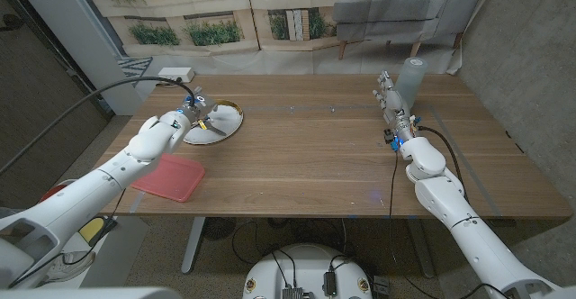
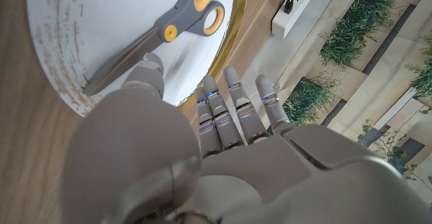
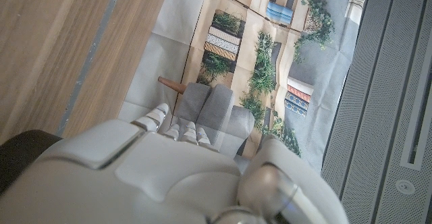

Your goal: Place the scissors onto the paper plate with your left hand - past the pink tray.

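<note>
Head view: my left hand (image 1: 171,126) is at the far-left rim of the paper plate (image 1: 227,124), which sits past the pink tray (image 1: 169,176). The scissors (image 1: 209,124) lie on the plate. One plate, one tray, one pair of scissors. My right hand (image 1: 396,112) stands well apart on the far side of the table (image 1: 306,164), by a single translucent cup (image 1: 416,81); its fingers are open.

Left wrist view: the scissors (image 2: 162,32) rest on the plate (image 2: 74,28), blades closed, grey-and-orange handles toward the gold rim. My fingers (image 2: 229,109) are extended and hold nothing; the thumb tip is just beside the blades, contact uncertain.

Right wrist view: the back of my right hand (image 3: 175,170) above the table edge; fingers open.

Judgement: placement looks done. What remains is withdrawing the left hand.
</note>
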Robot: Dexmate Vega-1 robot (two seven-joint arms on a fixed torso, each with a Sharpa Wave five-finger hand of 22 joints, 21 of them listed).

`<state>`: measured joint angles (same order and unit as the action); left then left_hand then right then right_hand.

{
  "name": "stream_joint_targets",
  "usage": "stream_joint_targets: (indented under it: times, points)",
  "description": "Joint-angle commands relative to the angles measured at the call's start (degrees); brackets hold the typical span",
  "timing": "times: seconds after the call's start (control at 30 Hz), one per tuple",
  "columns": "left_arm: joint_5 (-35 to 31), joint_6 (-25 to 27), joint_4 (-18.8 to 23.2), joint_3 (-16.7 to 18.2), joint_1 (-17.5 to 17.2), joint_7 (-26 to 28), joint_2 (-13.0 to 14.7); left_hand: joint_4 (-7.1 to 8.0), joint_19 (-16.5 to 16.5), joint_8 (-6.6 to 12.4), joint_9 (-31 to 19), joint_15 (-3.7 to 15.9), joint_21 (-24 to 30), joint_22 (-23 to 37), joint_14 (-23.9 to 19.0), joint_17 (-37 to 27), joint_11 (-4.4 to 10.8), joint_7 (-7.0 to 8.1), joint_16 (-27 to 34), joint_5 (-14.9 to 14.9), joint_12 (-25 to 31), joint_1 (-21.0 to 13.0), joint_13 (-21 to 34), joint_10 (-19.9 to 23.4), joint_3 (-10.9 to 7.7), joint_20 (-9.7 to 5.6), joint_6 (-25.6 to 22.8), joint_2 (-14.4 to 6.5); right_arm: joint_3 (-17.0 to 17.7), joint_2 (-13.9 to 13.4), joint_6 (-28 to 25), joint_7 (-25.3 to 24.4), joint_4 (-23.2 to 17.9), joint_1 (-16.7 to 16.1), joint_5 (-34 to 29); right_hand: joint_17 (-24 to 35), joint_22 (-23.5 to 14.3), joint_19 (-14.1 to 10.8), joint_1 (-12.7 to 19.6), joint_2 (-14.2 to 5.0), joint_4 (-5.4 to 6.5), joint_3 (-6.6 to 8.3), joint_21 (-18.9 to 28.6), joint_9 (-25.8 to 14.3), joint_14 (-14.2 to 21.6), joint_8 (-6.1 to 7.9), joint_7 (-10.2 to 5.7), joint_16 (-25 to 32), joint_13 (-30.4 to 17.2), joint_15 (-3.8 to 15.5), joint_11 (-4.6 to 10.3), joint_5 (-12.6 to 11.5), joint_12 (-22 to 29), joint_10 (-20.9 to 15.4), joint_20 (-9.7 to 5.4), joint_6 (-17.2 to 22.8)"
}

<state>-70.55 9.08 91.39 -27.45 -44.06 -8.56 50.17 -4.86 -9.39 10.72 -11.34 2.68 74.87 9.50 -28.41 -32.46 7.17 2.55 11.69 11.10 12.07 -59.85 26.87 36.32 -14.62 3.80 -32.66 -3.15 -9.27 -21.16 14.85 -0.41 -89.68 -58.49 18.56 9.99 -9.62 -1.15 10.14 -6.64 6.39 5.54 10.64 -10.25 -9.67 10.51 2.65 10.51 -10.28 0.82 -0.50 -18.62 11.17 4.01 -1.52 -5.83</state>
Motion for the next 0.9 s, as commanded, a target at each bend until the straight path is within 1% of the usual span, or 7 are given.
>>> stream_joint_targets:
  times: [0.03, 0.27, 0.37, 0.5, 0.63, 0.77, 0.9]
  points:
    - [2.3, 0.0, 2.7, 3.0, -2.4, 1.5, 0.3, 0.81, -2.1, 0.22, -0.2, 6.66, -2.2, -0.1, 2.1, 1.7, -0.04, 0.39, -1.0, 0.0, -0.4, 1.5, -0.4, -1.7, -0.28, 0.68, 0.2, -0.7, -0.1, -0.2, 0.0, 0.0, -0.6, -0.3, -0.1, 0.1, -0.1, 0.2, 0.1, -0.01, -0.10, 0.13, 0.2, -0.2, 0.0, 0.23, 0.06, 0.0, -0.2, -0.21, -0.03, 0.1, 0.0, 0.0, -1.31, -0.1]
    - [4.0, 0.3, 3.3, 4.9, -3.8, 3.0, -0.1, 2.09, -4.1, -0.95, -0.2, 3.57, -8.5, 0.0, 11.5, 8.2, -2.10, -0.86, -1.7, 0.0, -1.5, 7.0, -2.4, -11.6, -0.50, 1.65, 11.9, -2.5, -0.2, -0.2, -0.1, -0.1, -0.8, -0.5, -0.1, 0.1, -0.1, 0.2, 0.1, -0.01, -0.12, 0.12, 0.2, -0.2, 0.0, 0.25, 0.09, 0.0, -0.2, -0.22, -0.03, 0.1, 0.0, -0.1, -1.34, 0.0]
    - [3.9, 0.5, 3.4, 5.4, -4.3, 4.4, -0.1, 2.47, -5.7, -0.93, 0.1, 1.15, -11.2, 0.1, 16.0, 11.0, -2.87, -0.57, -1.9, 0.3, -1.5, 8.5, -3.6, -15.5, -1.43, 4.02, 17.5, -4.7, -0.2, -0.2, -0.2, -0.2, -0.9, -0.5, -0.1, 0.1, -0.1, 0.1, 0.2, -0.03, -0.13, 0.13, 0.2, -0.2, 0.0, 0.25, 0.08, 0.0, -0.2, -0.25, -0.02, 0.1, 0.1, -0.1, -1.32, 0.0]
    - [4.7, 0.5, 3.2, 6.1, -4.7, 5.9, -0.4, 3.41, -6.6, -0.80, 0.1, 0.02, -12.9, 0.1, 18.4, 12.9, -1.48, -1.31, -1.6, 0.6, -1.4, 9.9, -4.5, -18.2, -2.36, 4.81, 20.5, -6.7, -0.2, -0.3, -0.1, -0.2, -0.9, -0.5, -0.2, 0.1, -0.1, 0.1, 0.2, -0.12, -0.11, 0.17, 0.2, -0.2, 0.1, 0.26, 0.07, 0.0, -0.2, -0.18, 0.04, 0.1, 0.1, -0.1, -1.38, 0.0]
    - [5.8, 1.0, 3.5, 7.1, -5.3, 6.7, -0.9, 4.90, -6.9, -0.41, 0.2, -0.78, -13.9, 0.2, 19.9, 14.0, -1.79, -1.74, -1.4, 0.9, -1.6, 11.7, -5.1, -20.9, -3.00, 5.13, 21.2, -7.7, -0.3, -0.3, -0.3, -0.3, -1.0, -0.5, -0.3, 0.1, -0.1, 0.1, 0.2, -0.19, -0.10, 0.19, 0.2, -0.2, 0.1, 0.26, 0.08, 0.0, -0.2, -0.21, -0.02, 0.1, 0.0, -0.1, -1.37, 0.0]
    - [8.7, -0.9, 3.7, 8.5, -5.9, 7.9, -0.7, 7.97, -9.3, -0.14, 0.4, -0.34, -16.7, 0.2, 21.4, 16.3, -1.73, -0.36, -1.1, 0.8, -1.3, 16.9, -6.7, -23.9, -1.98, 7.01, 21.6, -6.2, -0.4, -0.2, -0.3, -0.3, -0.8, -0.3, -0.4, 0.1, -0.1, 0.2, 0.2, -0.22, -0.09, 0.20, 0.2, -0.2, 0.1, 0.25, 0.13, 0.0, -0.2, -0.24, -0.03, 0.0, 0.0, -0.1, -1.39, 0.0]
    - [10.2, -1.6, 3.7, 9.4, -6.4, 9.4, -1.1, 9.26, -10.4, -0.47, 0.7, -0.47, -19.5, 0.1, 23.3, 18.7, -1.86, 1.32, -1.2, 0.9, -1.6, 21.1, -8.8, -27.9, -0.08, 7.75, 23.7, -4.1, -0.5, -0.1, -0.4, -0.3, -0.5, -0.1, -0.3, 0.1, -0.1, 0.2, 0.2, -0.22, -0.10, 0.19, 0.2, -0.2, 0.1, 0.25, 0.21, 0.0, -0.2, -0.21, -0.02, 0.0, 0.0, -0.1, -1.42, 0.0]
